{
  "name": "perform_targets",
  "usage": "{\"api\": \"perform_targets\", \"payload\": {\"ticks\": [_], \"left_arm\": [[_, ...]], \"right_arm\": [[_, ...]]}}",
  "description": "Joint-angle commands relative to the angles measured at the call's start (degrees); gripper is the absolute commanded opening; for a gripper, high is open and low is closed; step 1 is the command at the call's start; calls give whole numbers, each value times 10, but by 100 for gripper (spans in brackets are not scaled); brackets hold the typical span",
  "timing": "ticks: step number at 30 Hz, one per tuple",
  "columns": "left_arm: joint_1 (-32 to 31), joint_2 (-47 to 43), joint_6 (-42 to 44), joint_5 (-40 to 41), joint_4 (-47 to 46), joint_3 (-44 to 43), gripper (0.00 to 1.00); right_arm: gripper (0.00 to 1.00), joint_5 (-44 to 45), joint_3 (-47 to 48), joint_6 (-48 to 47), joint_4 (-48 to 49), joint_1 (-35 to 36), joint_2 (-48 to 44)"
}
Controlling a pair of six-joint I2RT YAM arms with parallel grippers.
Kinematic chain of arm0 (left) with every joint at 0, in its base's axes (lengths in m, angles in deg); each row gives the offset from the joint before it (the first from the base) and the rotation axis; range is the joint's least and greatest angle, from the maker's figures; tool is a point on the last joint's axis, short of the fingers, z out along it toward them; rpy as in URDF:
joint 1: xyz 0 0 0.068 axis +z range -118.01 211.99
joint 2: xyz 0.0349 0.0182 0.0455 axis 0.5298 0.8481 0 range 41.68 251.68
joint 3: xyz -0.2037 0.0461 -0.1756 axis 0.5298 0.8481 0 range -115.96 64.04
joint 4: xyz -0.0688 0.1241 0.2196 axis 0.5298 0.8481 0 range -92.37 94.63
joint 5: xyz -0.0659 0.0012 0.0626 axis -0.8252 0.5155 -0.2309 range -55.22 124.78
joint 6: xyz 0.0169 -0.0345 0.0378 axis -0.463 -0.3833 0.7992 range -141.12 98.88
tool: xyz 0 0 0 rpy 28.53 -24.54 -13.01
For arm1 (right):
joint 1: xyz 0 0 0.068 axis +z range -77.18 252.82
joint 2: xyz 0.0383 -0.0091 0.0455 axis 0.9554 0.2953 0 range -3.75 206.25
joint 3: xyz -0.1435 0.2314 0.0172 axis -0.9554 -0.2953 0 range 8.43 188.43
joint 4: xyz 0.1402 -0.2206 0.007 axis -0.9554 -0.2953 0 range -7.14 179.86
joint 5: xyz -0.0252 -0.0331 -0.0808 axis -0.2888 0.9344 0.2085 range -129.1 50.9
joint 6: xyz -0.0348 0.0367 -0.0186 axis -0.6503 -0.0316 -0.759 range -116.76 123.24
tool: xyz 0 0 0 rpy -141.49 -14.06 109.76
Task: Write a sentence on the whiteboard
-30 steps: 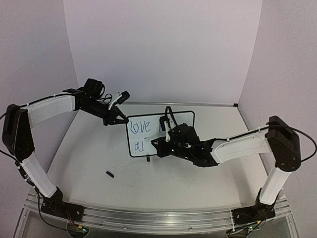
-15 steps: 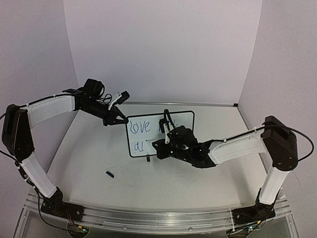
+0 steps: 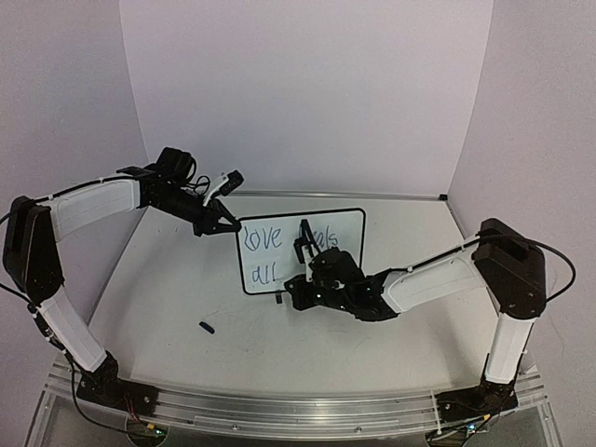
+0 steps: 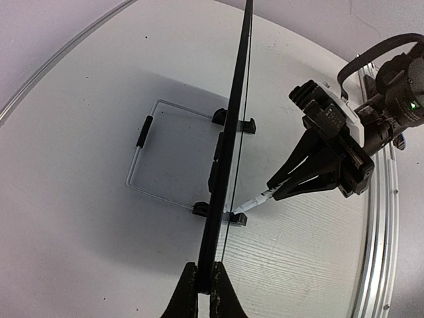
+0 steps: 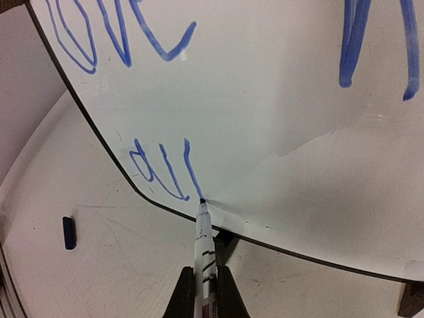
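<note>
The whiteboard (image 3: 349, 244) stands upright on the table, and in the left wrist view it shows edge-on (image 4: 228, 146). My left gripper (image 3: 226, 226) (image 4: 206, 285) is shut on its upper left edge. The blue sentence reads "love" (image 3: 261, 239) with more letters to its right, partly behind my right arm, and "all" (image 3: 266, 273) (image 5: 162, 173) below. My right gripper (image 3: 300, 284) (image 5: 206, 291) is shut on a white marker (image 5: 203, 242) (image 4: 255, 201). Its tip touches the whiteboard (image 5: 278, 99) at the foot of the last "l".
A small dark blue marker cap (image 3: 206, 327) (image 5: 68, 232) lies on the table left of the board. A wire stand (image 4: 142, 132) lies behind the board. Walls close in the back and both sides. A metal rail (image 3: 279, 410) runs along the near edge.
My right gripper has slid left and down across the board, uncovering the letters right of "love". A second "l" now stands in the lower line. The left arm has not moved.
</note>
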Motion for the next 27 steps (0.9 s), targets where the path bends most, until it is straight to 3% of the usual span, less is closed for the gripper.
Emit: {"api": "perform_targets", "payload": {"ticks": [1, 9, 21, 27], "left_arm": [[4, -29, 14, 18, -21, -3, 0], [4, -28, 14, 17, -22, -3, 0], [3, -29, 14, 16, -22, -3, 0], [4, -29, 14, 17, -22, -3, 0]], "right_arm": [[0, 10, 10, 7, -1, -2, 18], [0, 23, 12, 5, -2, -2, 11], [0, 31, -32, -11, 15, -1, -76], [0, 22, -36, -4, 15, -1, -66]]}}
